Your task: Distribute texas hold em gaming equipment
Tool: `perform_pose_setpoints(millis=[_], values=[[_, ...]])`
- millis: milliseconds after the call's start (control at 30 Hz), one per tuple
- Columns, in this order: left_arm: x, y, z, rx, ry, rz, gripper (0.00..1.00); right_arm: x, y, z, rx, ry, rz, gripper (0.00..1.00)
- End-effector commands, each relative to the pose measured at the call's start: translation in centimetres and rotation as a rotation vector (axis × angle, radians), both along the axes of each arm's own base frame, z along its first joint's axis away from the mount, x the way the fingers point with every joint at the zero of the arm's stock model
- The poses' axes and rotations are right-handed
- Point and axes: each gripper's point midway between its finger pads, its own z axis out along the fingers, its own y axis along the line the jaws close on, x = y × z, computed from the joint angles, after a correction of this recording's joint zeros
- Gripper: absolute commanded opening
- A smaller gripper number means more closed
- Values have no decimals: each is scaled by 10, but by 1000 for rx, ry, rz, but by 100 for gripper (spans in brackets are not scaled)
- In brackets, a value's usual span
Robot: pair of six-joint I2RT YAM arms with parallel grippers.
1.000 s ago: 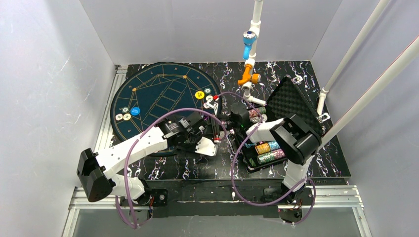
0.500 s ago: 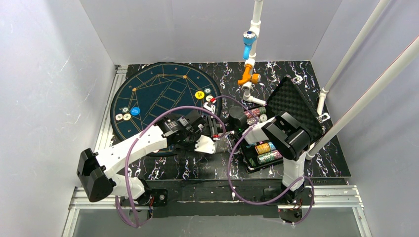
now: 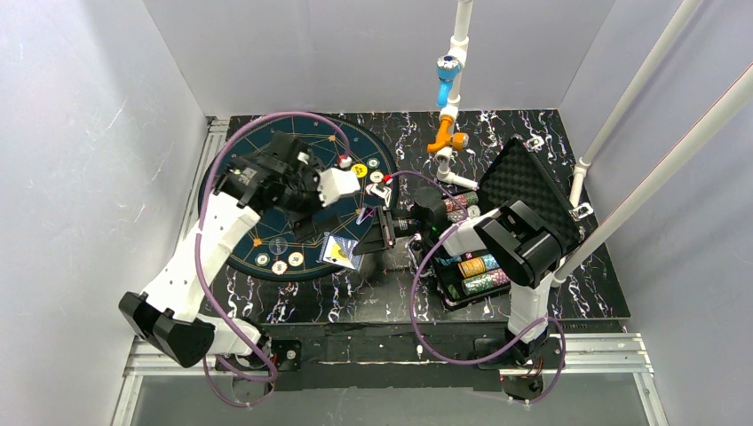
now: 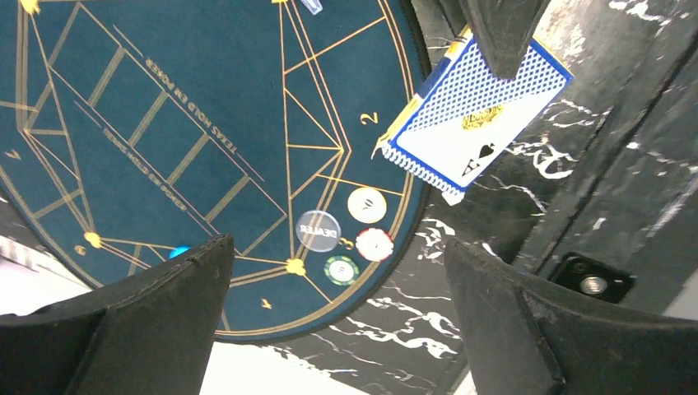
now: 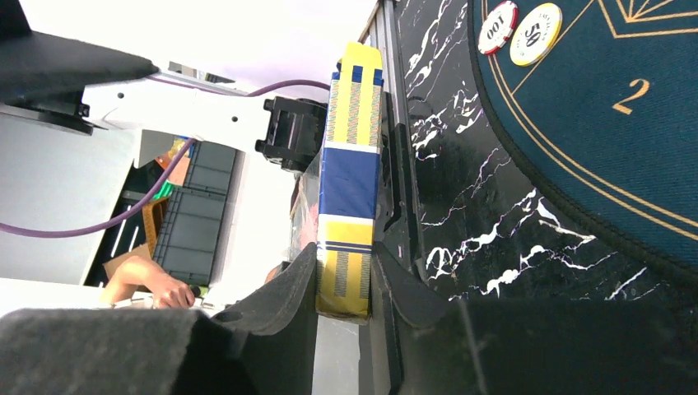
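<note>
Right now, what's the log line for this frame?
left gripper: open, empty, over mat | right gripper: shut on deck by mat edge | chips: on mat near 2 | case: open

Your left arm (image 3: 200,250) reaches over the round mat (image 4: 165,123), covering its left and middle. Your right jaws grip a card pack (image 3: 339,250) at the mat's near-right rim, barring that side. A cluster of chips (image 3: 279,266) sits on the near rim just left of it. Bare worktop (image 3: 355,297) lies open in front, between mat and open case (image 3: 526,175). A white pipe post (image 3: 448,133) rises at the back, and the case's raised lid walls off the right.
</note>
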Motion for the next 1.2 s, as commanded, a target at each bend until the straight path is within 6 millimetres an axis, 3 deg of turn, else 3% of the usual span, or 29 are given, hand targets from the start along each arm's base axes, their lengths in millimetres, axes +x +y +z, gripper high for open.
perform_pose_setpoints(millis=[0,267,400,533,667,767,867,933,1167], values=[[-36,9,12,-136,212,97,98,0,-2,31,74,-104,25,1],[-49,17,19,-352,430,326,97,-8,-8,54,101,-173,71,1],[-57,11,24,-546,559,425,93,-14,-14,44,40,-192,92,1],[-63,3,17,-668,635,498,92,-14,-27,30,-42,-239,100,1],[-63,-9,9,-760,716,501,94,-18,-38,31,-51,-226,111,1],[-58,-17,2,-810,783,453,95,-16,-48,15,-119,-293,144,1],[-56,-25,-5,-869,861,444,94,-24,-59,5,-193,-241,194,1],[-55,-28,-12,-896,912,467,94,-25,-63,9,-224,-265,216,1],[-62,-34,-28,-926,1052,511,91,-15,-48,53,-160,-205,185,1]])
